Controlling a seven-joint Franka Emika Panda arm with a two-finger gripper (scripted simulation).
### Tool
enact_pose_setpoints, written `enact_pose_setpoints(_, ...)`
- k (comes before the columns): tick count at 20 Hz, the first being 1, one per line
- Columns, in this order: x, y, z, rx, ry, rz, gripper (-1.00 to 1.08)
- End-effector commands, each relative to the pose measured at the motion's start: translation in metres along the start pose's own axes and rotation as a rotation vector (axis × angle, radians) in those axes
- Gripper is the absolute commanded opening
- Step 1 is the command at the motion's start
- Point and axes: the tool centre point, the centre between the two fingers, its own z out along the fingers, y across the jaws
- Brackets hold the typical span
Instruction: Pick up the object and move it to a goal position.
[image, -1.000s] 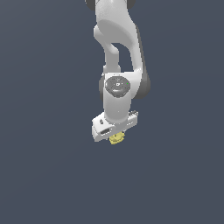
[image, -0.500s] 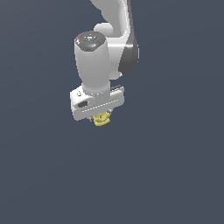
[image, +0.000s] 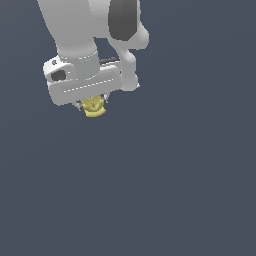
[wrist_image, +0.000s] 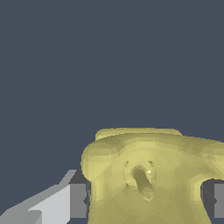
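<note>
— What has changed since a moment ago?

— My arm has swung toward the exterior view's left and now fills the upper left of that view, looming far larger than before; the object (image: 94, 107) came along with it, tucked under my gripper (image: 93, 103).

— Any writing or brand on you or on it?

— None I can read. My casing is plain white with dark grey joints, and there is only a dotted seam along the hand.

— Where does the object sit relative to your hand?

— Directly beneath the palm, between my two fingers. In the wrist view the pale-yellow piece (wrist_image: 148, 175) fills the space between the dark finger pads (wrist_image: 78, 200), one on each side, pressing against it.

— So what is your hand doing?

— Gripping the object with the fingers held wide apart by it, holding it clear in the air, with only dark blue-grey background around it
</note>
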Motion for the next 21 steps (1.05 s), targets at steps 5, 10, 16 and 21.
enact_pose_setpoints(5, -0.037, 0.027, -0.060, 0.001, 0.000, -0.001, -1.00)
enact_pose_setpoints(10, -0.056, 0.042, -0.093, 0.000, -0.001, 0.000, -1.00)
enact_pose_setpoints(16, -0.067, 0.053, -0.113, -0.001, -0.001, 0.000, -1.00)
enact_pose_setpoints(21, -0.068, 0.055, -0.116, -0.001, -0.002, 0.000, -1.00)
